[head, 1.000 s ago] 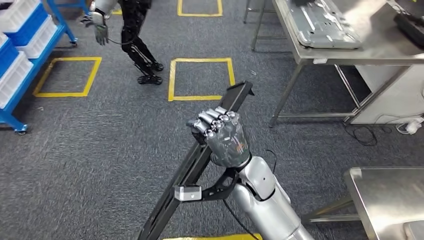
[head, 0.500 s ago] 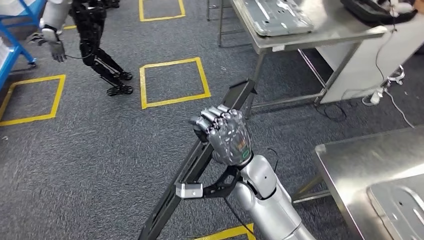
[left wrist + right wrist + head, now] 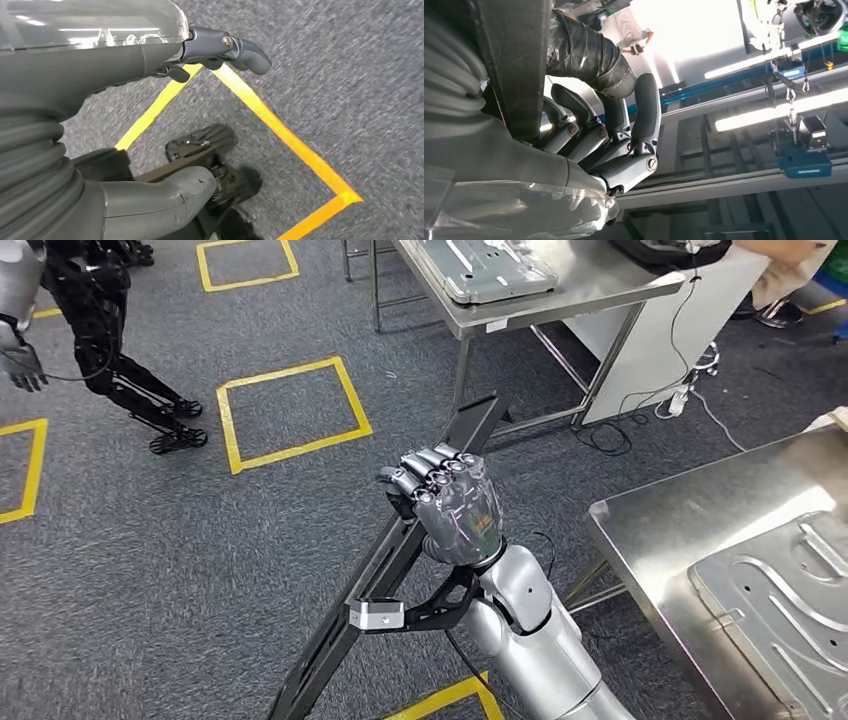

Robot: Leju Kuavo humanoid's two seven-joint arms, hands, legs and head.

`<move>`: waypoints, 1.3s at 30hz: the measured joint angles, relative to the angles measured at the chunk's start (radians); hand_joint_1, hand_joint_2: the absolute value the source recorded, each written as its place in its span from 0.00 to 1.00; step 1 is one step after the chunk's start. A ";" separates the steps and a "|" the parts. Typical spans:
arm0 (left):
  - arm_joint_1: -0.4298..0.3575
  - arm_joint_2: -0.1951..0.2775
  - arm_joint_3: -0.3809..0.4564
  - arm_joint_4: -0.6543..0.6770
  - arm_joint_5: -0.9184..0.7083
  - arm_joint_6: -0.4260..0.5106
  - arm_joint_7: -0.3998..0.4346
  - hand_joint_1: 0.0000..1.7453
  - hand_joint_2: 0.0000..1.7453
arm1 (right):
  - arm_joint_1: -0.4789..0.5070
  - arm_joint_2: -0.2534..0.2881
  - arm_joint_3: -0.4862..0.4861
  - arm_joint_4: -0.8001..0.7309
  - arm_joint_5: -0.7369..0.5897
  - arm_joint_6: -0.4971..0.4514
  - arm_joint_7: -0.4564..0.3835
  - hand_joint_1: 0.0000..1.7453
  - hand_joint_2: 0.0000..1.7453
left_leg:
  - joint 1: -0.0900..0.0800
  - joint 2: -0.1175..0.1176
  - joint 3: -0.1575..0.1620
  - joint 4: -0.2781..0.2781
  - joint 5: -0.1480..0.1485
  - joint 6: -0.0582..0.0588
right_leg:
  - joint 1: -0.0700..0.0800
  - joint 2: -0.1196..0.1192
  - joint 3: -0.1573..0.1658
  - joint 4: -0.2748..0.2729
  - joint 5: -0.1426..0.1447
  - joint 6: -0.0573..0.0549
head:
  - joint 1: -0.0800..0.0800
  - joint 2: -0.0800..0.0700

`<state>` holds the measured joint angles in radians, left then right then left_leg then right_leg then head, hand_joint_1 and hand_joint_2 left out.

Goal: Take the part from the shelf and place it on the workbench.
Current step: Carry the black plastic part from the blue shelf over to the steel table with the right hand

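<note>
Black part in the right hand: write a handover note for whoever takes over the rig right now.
Right hand: grips the long black part near one end, carried slanted above the carpet.
Left hand: hangs over the floor by a yellow tape line, holding nothing.
Workbench: at the right, a grey metal panel on it.
Done: part taken and in hand.
Left: reach the workbench and set the part on it.

A steel bench [image 3: 640, 530] at the right carries a grey metal panel [image 3: 790, 600]. A second bench [image 3: 600, 285] farther off holds another panel [image 3: 480, 265]. Grey carpet floor [image 3: 150, 570] bears yellow tape squares [image 3: 290, 410].
</note>
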<state>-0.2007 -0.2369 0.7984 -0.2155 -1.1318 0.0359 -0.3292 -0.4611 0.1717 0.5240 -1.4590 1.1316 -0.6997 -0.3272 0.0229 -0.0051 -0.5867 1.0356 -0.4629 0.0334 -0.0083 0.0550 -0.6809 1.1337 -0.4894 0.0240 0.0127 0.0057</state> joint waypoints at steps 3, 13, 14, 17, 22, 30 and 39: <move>0.002 0.000 0.000 0.000 0.001 0.000 0.001 0.00 1.00 | -0.009 -0.002 0.003 0.004 -0.003 0.000 0.008 1.00 1.00 | -0.002 0.036 0.000 -0.001 -0.002 0.006 | -0.002 -0.044 -0.077 0.158 -0.061 0.007 | 0.001 0.000; -0.002 -0.004 0.001 0.000 0.011 0.000 0.001 0.00 1.00 | -0.029 -0.007 0.016 0.010 -0.008 0.000 0.019 1.00 1.00 | -0.010 0.108 0.022 0.005 -0.033 -0.031 | 0.012 -0.095 0.048 -0.100 0.057 -0.032 | 0.001 0.000; -0.003 -0.005 0.001 0.000 0.011 0.000 0.000 0.00 1.00 | -0.030 -0.007 0.016 0.010 -0.009 0.000 0.019 1.00 1.00 | -0.008 0.084 0.014 0.029 -0.051 -0.035 | 0.008 -0.084 0.051 -0.104 0.059 -0.039 | 0.000 0.000; 0.003 -0.004 0.001 0.000 0.011 -0.001 0.000 0.00 1.00 | -0.034 -0.007 0.021 0.013 -0.010 0.000 0.019 1.00 1.00 | -0.004 0.019 -0.067 0.202 -0.135 -0.040 | 0.006 -0.047 0.053 -0.106 0.061 -0.051 | -0.002 0.000; 0.007 -0.004 0.001 0.000 0.012 -0.002 0.003 0.00 1.00 | -0.031 -0.008 0.023 0.019 -0.012 0.000 0.025 1.00 1.00 | -0.003 -0.016 -0.060 0.137 -0.044 -0.031 | 0.007 0.028 0.052 -0.095 0.059 -0.049 | -0.001 0.000; 0.002 -0.006 0.001 0.000 0.011 -0.003 0.003 0.00 1.00 | -0.030 -0.012 0.023 0.017 -0.019 0.000 0.029 1.00 1.00 | 0.004 -0.020 0.001 -0.008 0.007 0.000 | 0.007 0.013 0.007 -0.031 0.026 -0.006 | 0.002 0.000; 0.005 -0.004 0.001 0.000 0.002 -0.008 0.004 0.00 1.00 | -0.019 -0.016 0.023 0.011 -0.020 0.000 0.012 1.00 1.00 | -0.004 0.091 0.024 -0.010 -0.014 -0.011 | 0.005 -0.112 0.034 -0.075 0.062 -0.004 | 0.004 0.000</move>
<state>-0.1960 -0.2404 0.7992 -0.2152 -1.1301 0.0283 -0.3254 -0.4799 0.1560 0.5471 -1.4479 1.1114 -0.7000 -0.3154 0.0185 0.0856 -0.5631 1.0260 -0.4770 0.0222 -0.0033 -0.0573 -0.6464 1.0590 -0.4274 0.0203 0.0167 0.0057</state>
